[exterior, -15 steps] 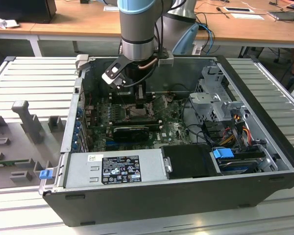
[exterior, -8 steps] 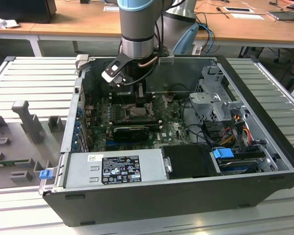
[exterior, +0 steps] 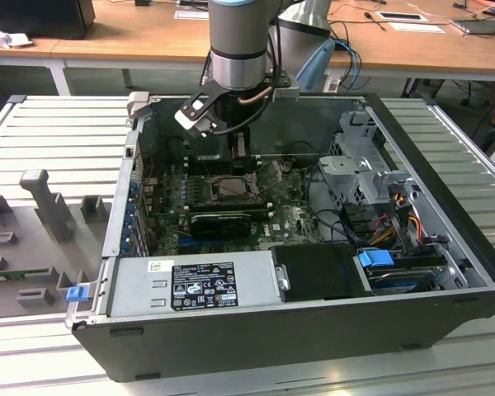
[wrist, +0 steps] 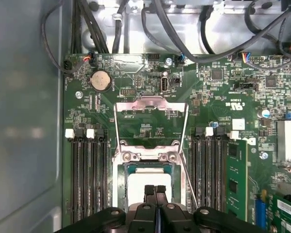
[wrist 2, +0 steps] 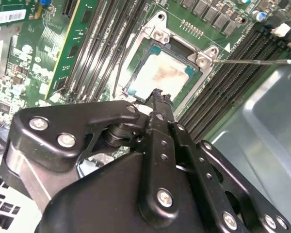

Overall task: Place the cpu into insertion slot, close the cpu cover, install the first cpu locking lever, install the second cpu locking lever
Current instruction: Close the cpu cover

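The chip (wrist 2: 160, 75) lies flat in its socket (wrist 2: 178, 48), its top face smeared, and the cover (wrist: 151, 103) is swung open beyond it. I'd judge it light, stiff and delicate over those pins, best touched only at its edges. The tool (wrist: 154, 190) hovers just above, fingers pressed together on nothing, inside the open computer case (exterior: 231, 346).

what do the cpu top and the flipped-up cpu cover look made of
The cpu: matte pale silver metal top, going by its dull sheen, with a brownish smear. The cpu cover: thin bare sheet metal, likely steel; its edges glint bright.
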Tool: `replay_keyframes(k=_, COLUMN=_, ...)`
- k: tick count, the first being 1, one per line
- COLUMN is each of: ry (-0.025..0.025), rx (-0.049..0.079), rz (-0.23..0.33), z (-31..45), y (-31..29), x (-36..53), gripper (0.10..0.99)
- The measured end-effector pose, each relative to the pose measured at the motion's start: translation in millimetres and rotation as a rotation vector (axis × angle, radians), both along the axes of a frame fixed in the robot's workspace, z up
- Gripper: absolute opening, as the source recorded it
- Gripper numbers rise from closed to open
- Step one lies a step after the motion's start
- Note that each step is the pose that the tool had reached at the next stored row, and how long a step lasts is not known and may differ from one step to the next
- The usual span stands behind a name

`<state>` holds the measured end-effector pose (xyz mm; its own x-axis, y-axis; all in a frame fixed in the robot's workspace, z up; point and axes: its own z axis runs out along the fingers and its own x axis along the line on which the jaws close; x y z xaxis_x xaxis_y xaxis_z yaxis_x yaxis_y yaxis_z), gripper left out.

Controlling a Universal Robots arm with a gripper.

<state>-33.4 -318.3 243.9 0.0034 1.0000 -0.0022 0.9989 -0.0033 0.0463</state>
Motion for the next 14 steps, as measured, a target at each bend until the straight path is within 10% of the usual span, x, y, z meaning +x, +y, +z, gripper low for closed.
replay_keyframes(k=7, ry=0.0181, rx=0.000, rz=-0.007, z=3.4, y=-0.1, x=14.4, gripper=0.106)
replay_keyframes(k=14, ry=0.0198, rx=-0.002, rz=-0.007, z=9.1, y=1.0, x=21.6, gripper=0.106)
